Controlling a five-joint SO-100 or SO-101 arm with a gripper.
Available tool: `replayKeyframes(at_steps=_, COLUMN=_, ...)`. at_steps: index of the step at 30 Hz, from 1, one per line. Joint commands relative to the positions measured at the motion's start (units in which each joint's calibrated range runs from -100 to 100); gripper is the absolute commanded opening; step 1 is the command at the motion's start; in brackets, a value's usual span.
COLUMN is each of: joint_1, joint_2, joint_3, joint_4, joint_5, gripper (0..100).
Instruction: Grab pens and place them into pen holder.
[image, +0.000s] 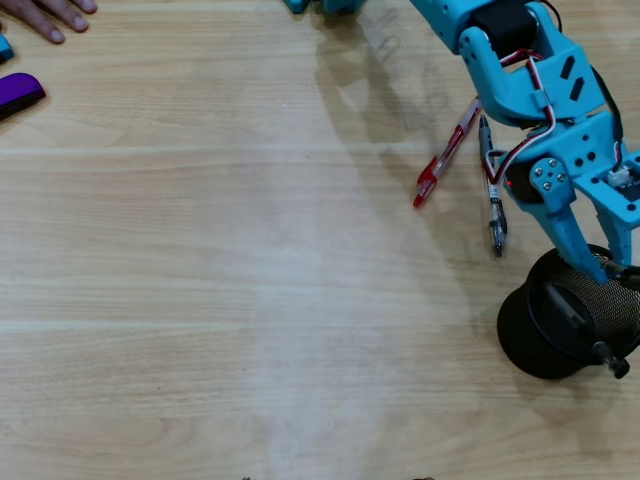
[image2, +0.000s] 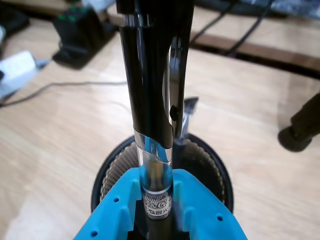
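One black-capped pen (image2: 152, 100) upright in closed claw (image2: 157, 210), above pen holder (image2: 215, 170).

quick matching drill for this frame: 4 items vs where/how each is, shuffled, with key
Items:
1. red pen
2. black pen
3. pen holder
4. purple object

Places/states:
A. far left edge of the overhead view
B. lying on the table beside the grey pen
C. held in the gripper
D. directly under the gripper, right side of the overhead view

Pairs: 1-B, 2-C, 3-D, 4-A
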Motion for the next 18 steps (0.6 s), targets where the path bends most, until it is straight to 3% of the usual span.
replayKeyframes(at_steps=1, joint_1=-0.5, joint_2=-0.3, joint_3=3.0, joint_4=-6.8, joint_5=-0.4, gripper=2)
replayKeyframes(at_steps=7, joint_1=-0.5, joint_2=-0.3, joint_3=9.1, joint_4=-18.1, joint_5=-0.3, gripper=3)
replayKeyframes(at_steps=12, joint_1=-0.5, joint_2=-0.4, joint_3=9.6, joint_4=-25.4, joint_5=3.8, gripper=14)
replayKeyframes(at_steps=18, joint_1=0.1, joint_2=-2.3, joint_3=8.9, joint_4=-26.8, joint_5=5.6, gripper=15)
